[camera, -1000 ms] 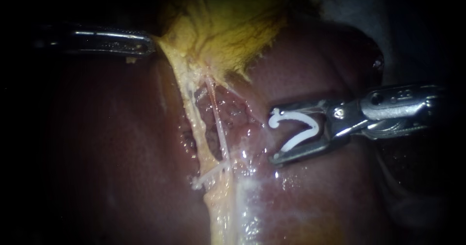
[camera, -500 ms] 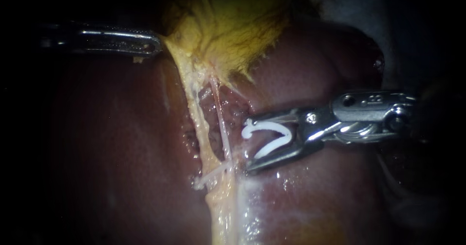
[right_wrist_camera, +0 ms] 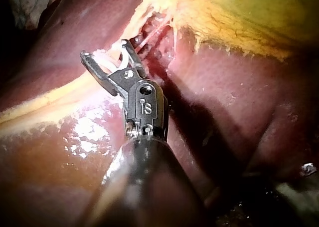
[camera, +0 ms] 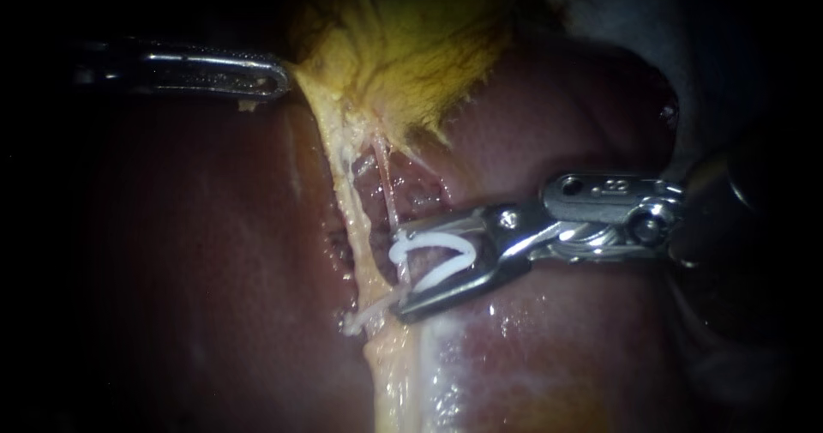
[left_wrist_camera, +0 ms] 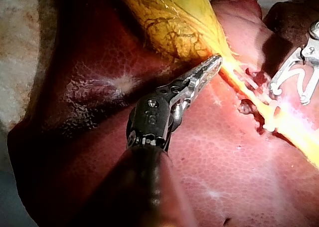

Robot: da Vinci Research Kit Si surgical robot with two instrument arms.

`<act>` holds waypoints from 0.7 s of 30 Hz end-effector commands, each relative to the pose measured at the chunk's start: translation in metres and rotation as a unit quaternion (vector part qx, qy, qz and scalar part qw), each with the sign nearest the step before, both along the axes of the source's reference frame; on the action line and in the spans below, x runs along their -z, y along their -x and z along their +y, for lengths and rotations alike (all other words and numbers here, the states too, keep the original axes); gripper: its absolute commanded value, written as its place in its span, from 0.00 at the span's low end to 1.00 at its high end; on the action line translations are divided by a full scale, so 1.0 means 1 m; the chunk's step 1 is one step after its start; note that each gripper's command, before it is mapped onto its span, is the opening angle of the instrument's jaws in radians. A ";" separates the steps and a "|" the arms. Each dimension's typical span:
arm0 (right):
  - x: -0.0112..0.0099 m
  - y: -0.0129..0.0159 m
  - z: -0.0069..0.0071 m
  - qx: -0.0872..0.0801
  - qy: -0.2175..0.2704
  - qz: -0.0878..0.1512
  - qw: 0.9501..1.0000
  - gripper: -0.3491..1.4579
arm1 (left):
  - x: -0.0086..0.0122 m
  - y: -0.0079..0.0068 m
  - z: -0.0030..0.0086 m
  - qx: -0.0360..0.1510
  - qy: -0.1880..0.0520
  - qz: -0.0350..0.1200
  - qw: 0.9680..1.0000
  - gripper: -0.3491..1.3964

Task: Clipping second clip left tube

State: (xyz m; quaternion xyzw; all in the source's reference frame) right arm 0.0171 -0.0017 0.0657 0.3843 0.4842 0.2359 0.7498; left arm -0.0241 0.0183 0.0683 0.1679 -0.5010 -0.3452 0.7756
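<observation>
Gripping an open white clip [camera: 433,257] from both sides, jaws of the right instrument [camera: 400,273] are held wide; clip mouth is set at the thin tube [camera: 383,184]. The gallbladder [camera: 411,47] edge is pinched by the left instrument [camera: 281,77].

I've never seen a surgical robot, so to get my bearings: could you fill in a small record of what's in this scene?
left instrument: shut on the edge of the gallbladder
right instrument: holds a white clip from both sides
clip: still open, its mouth at the thin tube; whether it is around the tube is unclear
set clip: white, across the tubes, farther from the gallbladder
liver: dark red, beneath everything
</observation>
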 end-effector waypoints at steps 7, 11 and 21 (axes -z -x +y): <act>-0.0027 -0.0006 -0.0006 0.008 -0.012 0.000 1.000 0.49 | 0.0001 0.0000 -0.0001 0.000 0.000 0.000 1.000 0.00; -0.0043 -0.0004 -0.0005 0.009 -0.017 -0.002 1.000 0.49 | 0.0001 0.0000 -0.0001 0.000 0.000 0.000 1.000 0.00; -0.0082 -0.0003 -0.0003 0.019 -0.032 -0.003 0.999 0.49 | 0.0002 0.0000 -0.0001 0.001 0.000 0.000 1.000 0.00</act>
